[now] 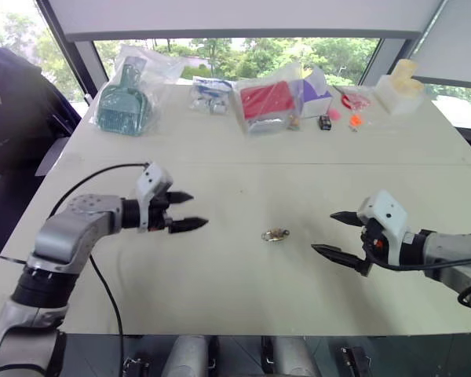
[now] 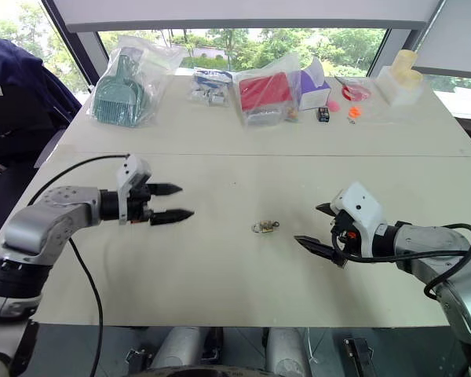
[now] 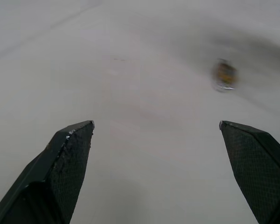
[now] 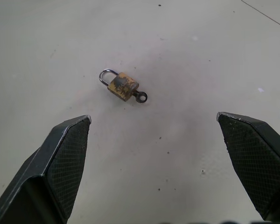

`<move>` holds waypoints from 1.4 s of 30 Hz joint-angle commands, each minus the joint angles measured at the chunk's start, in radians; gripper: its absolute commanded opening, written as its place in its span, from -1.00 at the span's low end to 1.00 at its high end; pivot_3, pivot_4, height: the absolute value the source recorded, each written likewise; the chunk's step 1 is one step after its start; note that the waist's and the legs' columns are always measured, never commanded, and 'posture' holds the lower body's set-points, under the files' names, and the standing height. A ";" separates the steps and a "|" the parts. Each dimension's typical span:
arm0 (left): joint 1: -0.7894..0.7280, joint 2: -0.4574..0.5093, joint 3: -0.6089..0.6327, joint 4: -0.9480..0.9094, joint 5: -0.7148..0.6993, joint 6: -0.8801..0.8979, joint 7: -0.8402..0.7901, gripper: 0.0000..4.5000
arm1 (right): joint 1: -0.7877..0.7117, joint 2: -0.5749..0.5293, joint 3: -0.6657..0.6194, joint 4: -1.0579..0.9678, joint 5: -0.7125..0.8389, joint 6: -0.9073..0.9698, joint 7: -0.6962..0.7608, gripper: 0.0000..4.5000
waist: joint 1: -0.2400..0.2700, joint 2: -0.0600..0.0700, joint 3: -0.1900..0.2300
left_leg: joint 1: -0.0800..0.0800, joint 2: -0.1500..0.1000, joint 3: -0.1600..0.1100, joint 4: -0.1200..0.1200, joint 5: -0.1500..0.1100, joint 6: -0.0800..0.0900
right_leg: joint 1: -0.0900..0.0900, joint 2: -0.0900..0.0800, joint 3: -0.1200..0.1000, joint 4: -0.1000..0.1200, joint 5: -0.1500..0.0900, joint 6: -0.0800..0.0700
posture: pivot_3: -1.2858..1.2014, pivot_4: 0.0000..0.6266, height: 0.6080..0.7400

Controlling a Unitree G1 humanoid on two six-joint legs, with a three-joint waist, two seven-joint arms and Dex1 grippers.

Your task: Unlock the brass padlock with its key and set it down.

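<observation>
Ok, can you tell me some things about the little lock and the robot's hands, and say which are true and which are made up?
1. The brass padlock lies on the table, between the two grippers. True.
2. The left gripper is holding the padlock. False: it is open and holds nothing; the padlock lies apart from it.
3. A key sticks out of the padlock's body. True.
4. The right gripper is shut tight. False: its fingers stand wide apart.
5. The padlock sits inside the bag with the red thing. False: it lies out in the open, nearer the robot than the bags.
</observation>
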 commanded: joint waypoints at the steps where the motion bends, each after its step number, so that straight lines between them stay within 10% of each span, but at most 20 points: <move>1: -0.049 0.030 -0.028 -0.001 0.017 0.007 -0.049 0.98 | -0.022 -0.001 0.003 -0.004 -0.012 -0.019 -0.004 1.00 | -0.002 0.000 0.000 | 0.000 0.000 0.000 0.000 0.000 0.000 | 0.000 0.000 0.000 0.000 0.000 0.000 | 0.03 -0.52 1.00; 6: -0.301 0.047 -0.201 0.127 0.087 -0.018 -0.274 0.98 | -0.033 -0.057 -0.018 -0.024 0.009 0.030 0.025 1.00 | 0.008 0.000 0.001 | -0.001 0.000 0.000 0.000 0.000 0.000 | -0.001 0.000 -0.001 0.000 0.000 0.000 | 0.03 -0.52 1.00; 16: -0.760 -0.380 -0.510 0.592 0.277 -0.035 -0.466 0.98 | 0.026 -0.006 -0.023 -0.118 0.038 0.120 -0.073 1.00 | 0.026 -0.001 0.001 | -0.008 -0.003 0.001 0.005 -0.003 0.008 | -0.001 0.003 -0.004 -0.005 0.001 -0.001 | 0.03 -0.52 1.00; 39: -0.648 -0.698 -0.671 0.838 0.613 -0.223 -0.270 0.98 | 0.185 0.143 -0.109 -0.227 0.034 0.135 -0.247 1.00 | 0.030 0.000 0.000 | -0.015 -0.001 -0.001 0.021 -0.005 0.013 | 0.004 0.006 -0.005 -0.010 0.009 0.011 | 0.03 -0.52 1.00; 42: -0.638 -0.689 -0.692 0.849 0.650 -0.245 -0.292 0.64 | 0.180 0.150 -0.109 -0.227 0.032 0.138 -0.263 1.00 | 0.029 0.000 0.000 | -0.010 -0.001 -0.002 0.021 -0.006 0.015 | 0.009 0.005 -0.006 -0.012 0.009 0.011 | 0.03 -0.52 1.00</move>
